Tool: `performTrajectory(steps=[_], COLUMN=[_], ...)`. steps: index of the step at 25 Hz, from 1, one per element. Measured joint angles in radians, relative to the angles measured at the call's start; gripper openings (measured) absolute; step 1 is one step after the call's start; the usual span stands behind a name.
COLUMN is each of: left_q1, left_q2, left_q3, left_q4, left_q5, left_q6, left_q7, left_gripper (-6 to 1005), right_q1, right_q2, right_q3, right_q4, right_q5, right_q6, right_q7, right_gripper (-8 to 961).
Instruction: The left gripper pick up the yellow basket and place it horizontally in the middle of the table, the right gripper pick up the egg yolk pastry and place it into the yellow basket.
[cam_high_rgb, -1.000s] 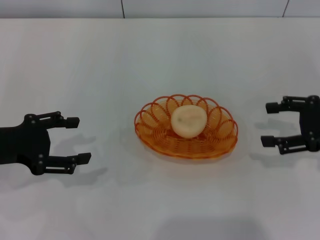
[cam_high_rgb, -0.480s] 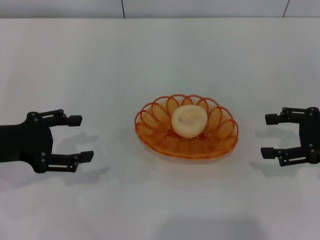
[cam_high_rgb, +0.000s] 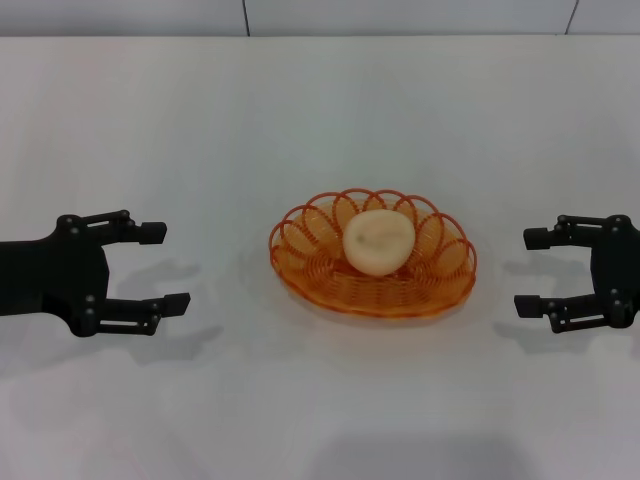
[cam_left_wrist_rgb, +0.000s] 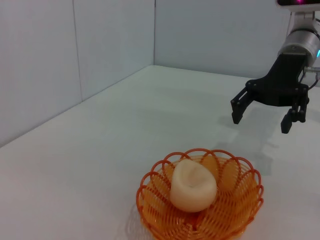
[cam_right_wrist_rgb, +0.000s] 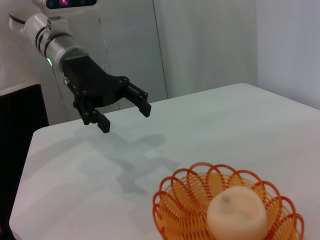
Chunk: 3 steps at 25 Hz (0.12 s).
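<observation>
Both grippers, left (cam_high_rgb: 165, 266) and right (cam_high_rgb: 530, 272), edged inward, fingers spread, over the white table (cam_high_rgb: 320, 120) below grey wall panels (cam_high_rgb: 400, 15)

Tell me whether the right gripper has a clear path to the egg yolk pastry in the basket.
Probably yes. The right gripper hangs open beside the yellow basket, with only bare table between them. The egg yolk pastry sits uncovered, above the low rim, and the left gripper is off on the far side.
</observation>
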<state>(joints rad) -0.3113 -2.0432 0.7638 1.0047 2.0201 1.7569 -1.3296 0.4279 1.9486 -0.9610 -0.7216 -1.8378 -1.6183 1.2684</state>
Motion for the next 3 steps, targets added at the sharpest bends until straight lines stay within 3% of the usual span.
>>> performTrajectory(steps=[3], left_q1=[0.0], left_q2=[0.0], left_q3=[0.0], left_q4=[0.0], left_q5=[0.0], left_q6=[0.0], left_q7=[0.0], left_gripper=[868], right_q1=[0.0], right_q2=[0.004], right_q3=[0.0], right_q4=[-0.001], right_q5=[0.0], right_q6=[0.0], right_q7=[-0.003], right_gripper=[859])
